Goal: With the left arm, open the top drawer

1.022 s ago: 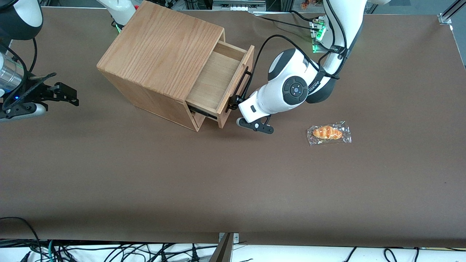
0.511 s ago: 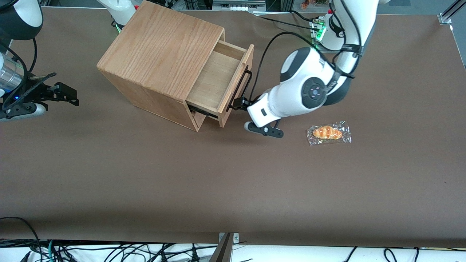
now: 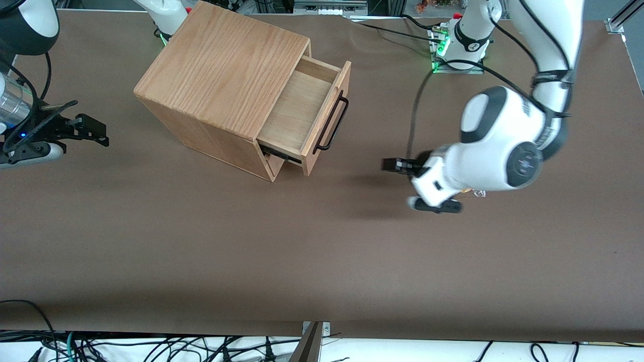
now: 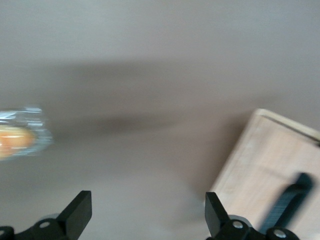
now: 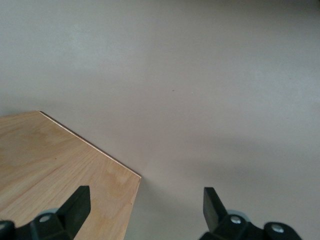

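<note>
Hanging with fingers spread, the claw (image 3: 393, 165) sits at four o'clock from the pulled-out top drawer (image 3: 302, 115), well apart.

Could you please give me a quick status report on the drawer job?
Left hand open, holding nothing, off the handle, above the table toward the working arm's end. Top drawer pulled out, inside bare. Wrapped pastry beside the hand, nothing blocking.

Brown table surface (image 3: 201, 251) spans the view. Loose black cables (image 3: 151, 347) lie along its edge nearest the front camera, over white flooring.
</note>
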